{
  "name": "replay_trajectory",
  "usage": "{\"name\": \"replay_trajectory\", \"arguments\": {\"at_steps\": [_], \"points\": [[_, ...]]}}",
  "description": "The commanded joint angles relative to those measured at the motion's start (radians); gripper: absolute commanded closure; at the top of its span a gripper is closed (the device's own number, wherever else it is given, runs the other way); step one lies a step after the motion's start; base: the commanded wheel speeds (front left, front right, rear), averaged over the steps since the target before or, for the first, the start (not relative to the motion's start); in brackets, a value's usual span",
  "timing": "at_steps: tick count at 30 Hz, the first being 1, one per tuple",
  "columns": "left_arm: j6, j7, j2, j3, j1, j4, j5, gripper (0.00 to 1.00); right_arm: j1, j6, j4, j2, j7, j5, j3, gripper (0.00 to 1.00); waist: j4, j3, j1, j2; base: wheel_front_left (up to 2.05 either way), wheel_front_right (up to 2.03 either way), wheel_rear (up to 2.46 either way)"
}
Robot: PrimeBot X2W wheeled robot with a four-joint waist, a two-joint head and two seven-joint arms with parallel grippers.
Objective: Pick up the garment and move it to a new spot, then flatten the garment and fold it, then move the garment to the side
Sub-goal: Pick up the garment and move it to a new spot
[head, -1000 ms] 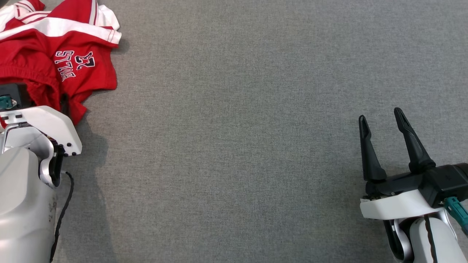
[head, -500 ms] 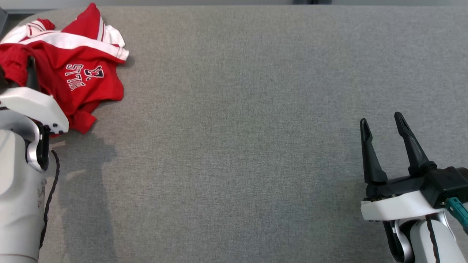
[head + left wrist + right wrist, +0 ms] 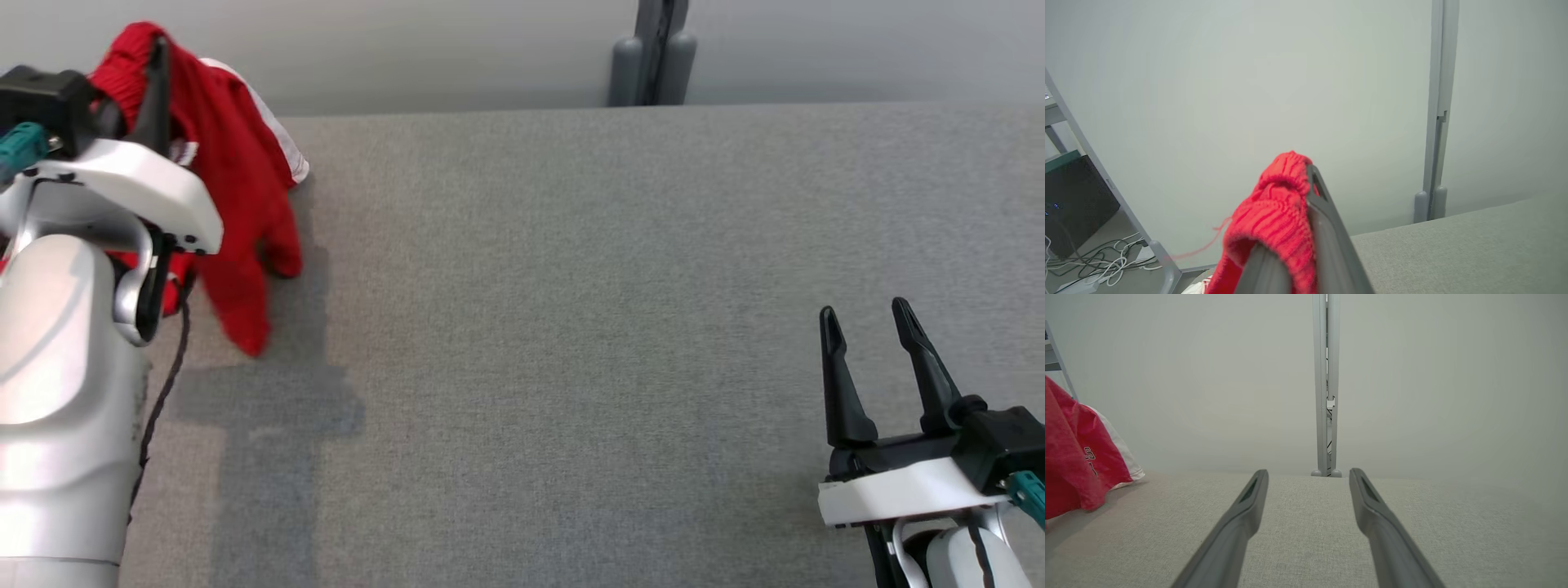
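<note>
The garment [image 3: 237, 212] is a red top with white stripes and dark lettering. It hangs from my left gripper [image 3: 147, 57] at the far left, its lower folds still touching the grey table [image 3: 571, 286]. In the left wrist view the two fingers are shut on the garment's ribbed red hem [image 3: 1278, 212]. My right gripper [image 3: 869, 322] rests open over the table's right side, with nothing between its fingers [image 3: 1245, 506]. The right wrist view shows the garment [image 3: 1073, 457] draped at the left.
A pale wall with a grey vertical post [image 3: 657, 49] runs behind the table's far edge. Beyond the table's left end stand a slanted metal frame leg [image 3: 1106, 179], a dark box and loose cables [image 3: 1094, 261] on the floor.
My left gripper closed on the garment and lifted it off the table, so it now hangs bunched. The head camera tilted up, bringing wall and post into view. The right gripper stayed open.
</note>
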Motion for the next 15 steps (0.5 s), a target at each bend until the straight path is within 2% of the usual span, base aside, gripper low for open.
{"name": "replay_trajectory", "arguments": {"at_steps": [1, 10, 15], "points": [[-0.008, 0.011, -0.005, -0.013, 0.005, -0.032, 0.007, 1.0, 0.014, 0.001, 0.002, -0.006, -0.005, 0.009, -0.008, 0.0, -0.029, -0.041, 0.0, 0.0, 0.0, 0.0, 0.0], [-0.034, 0.094, -0.1, -0.123, 0.03, -0.209, 0.0, 1.0, 0.048, 0.001, 0.007, -0.006, -0.005, 0.033, -0.029, 0.0, -0.09, -0.102, 0.0, 0.0, 0.0, 0.0, 0.0], [-0.046, 0.106, -0.166, -0.197, 0.019, -0.225, -0.005, 1.0, 0.043, 0.001, 0.009, -0.006, -0.005, 0.042, -0.021, 0.0, -0.13, -0.1, 0.0, 0.0, 0.0, 0.0, 0.0]]}}
